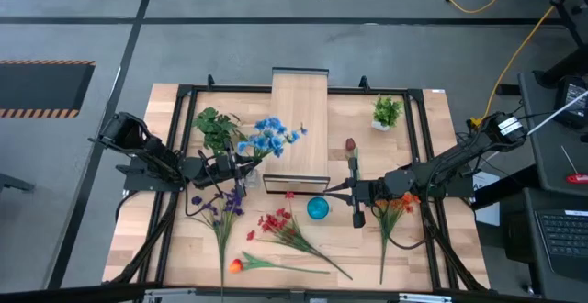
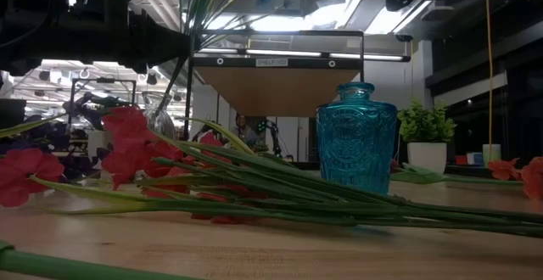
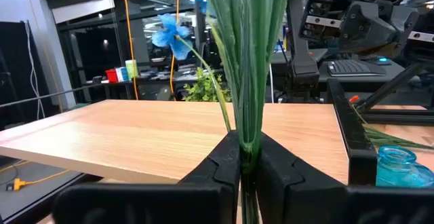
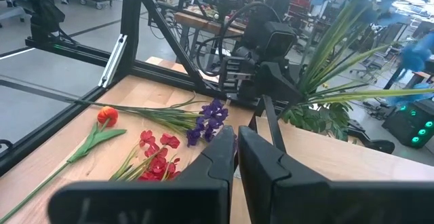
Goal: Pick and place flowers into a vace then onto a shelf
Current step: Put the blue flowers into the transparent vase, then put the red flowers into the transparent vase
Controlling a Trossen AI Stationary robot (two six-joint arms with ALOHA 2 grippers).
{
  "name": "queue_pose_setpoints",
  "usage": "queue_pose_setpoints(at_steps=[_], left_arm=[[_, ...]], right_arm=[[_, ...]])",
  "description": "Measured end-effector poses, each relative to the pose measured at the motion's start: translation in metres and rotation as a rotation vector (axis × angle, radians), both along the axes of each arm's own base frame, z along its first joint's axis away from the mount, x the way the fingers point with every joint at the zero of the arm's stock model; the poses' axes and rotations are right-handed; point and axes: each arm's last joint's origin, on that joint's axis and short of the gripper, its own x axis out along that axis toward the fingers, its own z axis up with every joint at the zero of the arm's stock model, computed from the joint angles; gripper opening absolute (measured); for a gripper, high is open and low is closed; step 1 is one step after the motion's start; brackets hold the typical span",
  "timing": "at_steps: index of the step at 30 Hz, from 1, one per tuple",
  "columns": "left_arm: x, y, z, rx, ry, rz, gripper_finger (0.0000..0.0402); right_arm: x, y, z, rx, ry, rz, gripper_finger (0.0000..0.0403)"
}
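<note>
Gripping a bunch of blue flowers (image 1: pixel 268 136) by the green stems, the left gripper (image 3: pixel 243 157) sits near the left edge of the table (image 1: pixel 432 248), just beside the left side of the shelf (image 1: pixel 301 110); its fingers are pinched tight on the stems, and the blooms lean out over the shelf board. A leafy green plant (image 1: pixel 217 127) stands just behind it.

Loose on the tabletop toward the near edge lie a purple stem (image 1: pixel 223 213), an orange tulip (image 1: pixel 237 265) and a red spray (image 1: pixel 276 222), their long axes running roughly near-to-far or slanting.

The blue glass vase (image 1: pixel 318 208) stands upright just in front of the shelf's near end, between the two arms. From the held bunch it lies to the right and nearer the front; the stems already stand roughly upright.

The right gripper (image 4: pixel 236 157) hangs just right of the vase, fingers closed on nothing that I can see. Orange flowers (image 1: pixel 397 207) lie beneath that arm, and a dark red tulip (image 1: pixel 350 145) lies right of the shelf.
</note>
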Motion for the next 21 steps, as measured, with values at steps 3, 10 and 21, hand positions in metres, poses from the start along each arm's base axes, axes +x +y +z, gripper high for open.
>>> queue_pose_setpoints(at_steps=[3, 10, 21], left_arm=[[-0.0004, -0.0008, -0.0001, -0.008, -0.001, 0.01, 0.0037], [-0.0018, -0.0037, -0.0005, -0.017, 0.003, 0.037, 0.008], [-0.0044, -0.0097, -0.0011, -0.01, 0.017, 0.063, 0.0131]], right_arm=[[0.0, 0.0, -0.0005, -0.002, 0.005, 0.0, 0.0026], [-0.0001, 0.0, -0.0008, -0.003, 0.007, 0.0, 0.0025], [-0.0001, 0.0, -0.0007, -0.003, 0.007, 0.0, 0.0025]])
